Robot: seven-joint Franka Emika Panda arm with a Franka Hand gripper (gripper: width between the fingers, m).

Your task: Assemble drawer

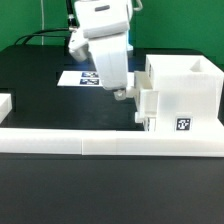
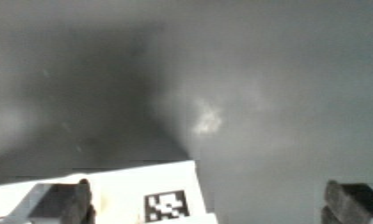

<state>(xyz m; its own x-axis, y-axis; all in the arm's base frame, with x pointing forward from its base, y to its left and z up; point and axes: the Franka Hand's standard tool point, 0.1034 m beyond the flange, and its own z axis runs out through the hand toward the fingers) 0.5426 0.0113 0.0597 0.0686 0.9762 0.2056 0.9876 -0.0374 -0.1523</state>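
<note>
The drawer (image 1: 180,95), a white plastic box with square tags, stands on the black bench (image 1: 40,80) at the exterior view's right, just behind the long low white rail (image 1: 100,142). A small tray (image 1: 148,105) sits at its open side, apparently partly slid in, though how far is hard to tell. The gripper (image 1: 125,93) hangs right beside that tray; whether it touches is unclear from this angle. In the wrist view its fingers (image 2: 357,200) stand well apart with a tagged white edge (image 2: 130,200) reaching from the left one well into the gap and only blurred grey beyond it, so the gripper looks spread and holds nothing. The flat marker board (image 1: 80,77) lies farther back on the bench. The plastic parts are probably light, stiff and smooth, so they may skid if nudged. A thin tray wall or the knob looks like the best place to pinch, squarely, pushing gently so the box does not shift.
</note>
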